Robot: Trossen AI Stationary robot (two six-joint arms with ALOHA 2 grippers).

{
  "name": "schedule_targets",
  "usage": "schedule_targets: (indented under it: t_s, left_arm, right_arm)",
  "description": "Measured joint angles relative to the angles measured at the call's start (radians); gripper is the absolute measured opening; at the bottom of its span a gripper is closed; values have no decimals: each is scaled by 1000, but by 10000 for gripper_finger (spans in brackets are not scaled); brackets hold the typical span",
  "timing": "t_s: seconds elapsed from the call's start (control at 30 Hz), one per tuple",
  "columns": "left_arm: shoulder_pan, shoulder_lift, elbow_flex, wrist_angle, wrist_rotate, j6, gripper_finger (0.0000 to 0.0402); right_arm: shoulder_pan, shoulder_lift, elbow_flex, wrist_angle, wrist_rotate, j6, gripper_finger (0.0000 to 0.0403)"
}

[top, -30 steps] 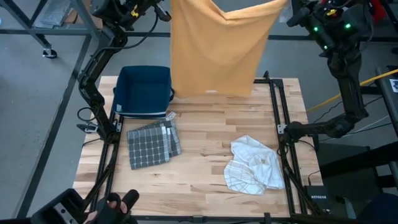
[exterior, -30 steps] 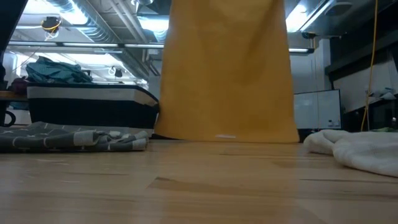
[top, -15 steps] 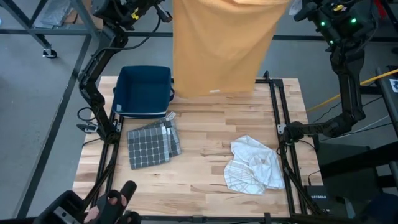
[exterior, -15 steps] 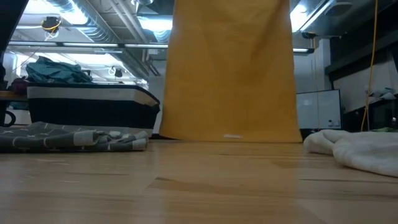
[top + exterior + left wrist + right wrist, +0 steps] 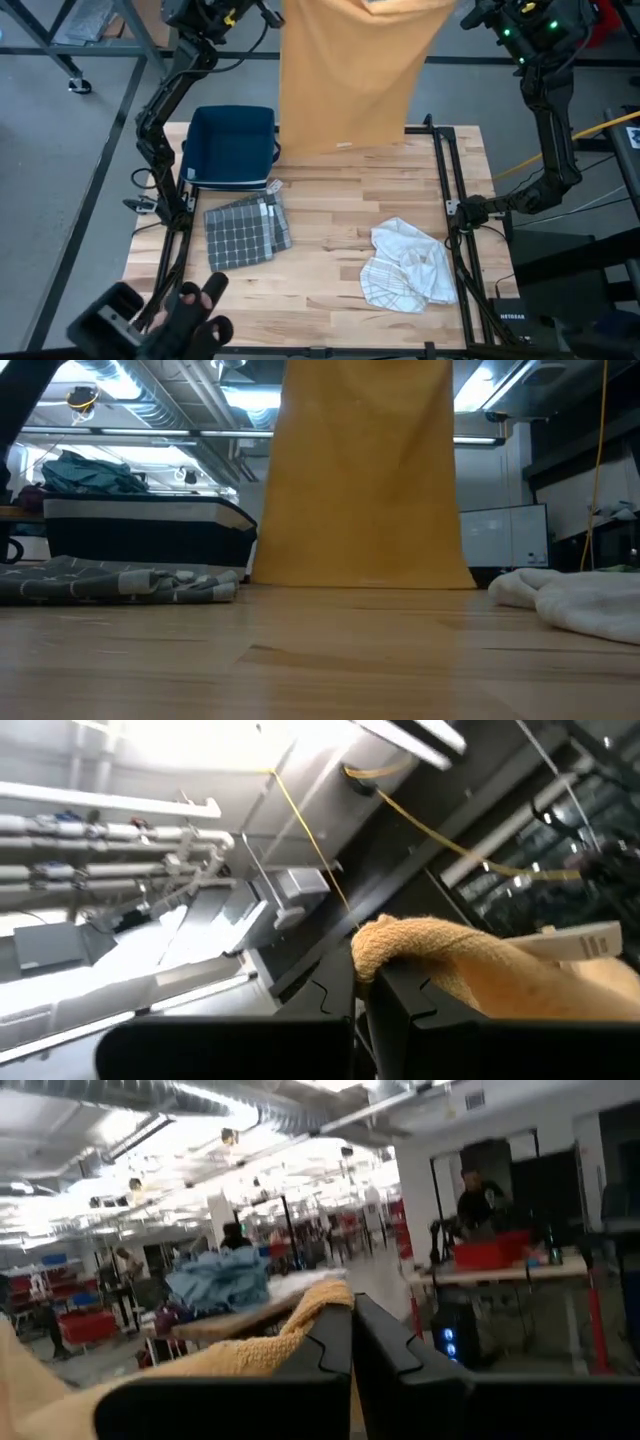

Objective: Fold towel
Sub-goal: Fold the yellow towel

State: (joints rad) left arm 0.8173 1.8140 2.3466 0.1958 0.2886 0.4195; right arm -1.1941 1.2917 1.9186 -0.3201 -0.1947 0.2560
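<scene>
The orange towel (image 5: 348, 75) hangs as a flat sheet between the two raised grippers, its lower hem just meeting the far edge of the table (image 5: 330, 250). The left gripper (image 5: 362, 992) is clamped on one top corner, cloth bunched over its fingers (image 5: 440, 1020). The right gripper (image 5: 352, 1330) pinches the other top corner the same way. Below and nearer lie a blue bin (image 5: 232, 145), a grey checked cloth (image 5: 243, 233) and a white cloth (image 5: 408, 265).

Three cloths are counted: one orange towel (image 5: 350, 75), one grey checked cloth (image 5: 243, 232), one white cloth (image 5: 408, 265). One blue bin (image 5: 232, 146) is seen beside the towel.
</scene>
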Motion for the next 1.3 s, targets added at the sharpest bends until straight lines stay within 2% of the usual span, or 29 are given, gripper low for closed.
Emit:
schedule_targets:
  t_s: [0.2, 0.33, 0.43, 0.57, 0.77, 0.97, 1.2, 1.3]
  left_arm:
    - [19, -6, 2, 53, 0, -54, 0]
    - [20, -6, 2, 21, 29, -102, 0]
    - [17, -6, 2, -32, 106, -138, 0]
    - [-4, -16, 2, -166, 157, -178, 0]
    - [-68, -49, 2, -361, 184, -123, 0]
    - [-148, -74, 2, -381, 185, -52, 0]
    - [-201, -103, 2, -494, 183, -37, 0]
    - [-212, -116, 2, -497, 184, -36, 0]
  right_arm:
    - [-46, -9, 0, 34, -15, 0, 3]
    - [-46, -16, 0, 14, -119, 51, 3]
    - [-44, -32, 0, -45, -167, 59, 3]
    - [-44, -64, 0, -210, -192, 60, 3]
    - [-44, -126, 0, -410, -199, 62, 3]
    - [-44, -178, 0, -444, -235, 116, 3]
    - [-44, -238, 0, -612, -240, 170, 3]
    - [-44, -267, 0, -633, -258, 224, 3]
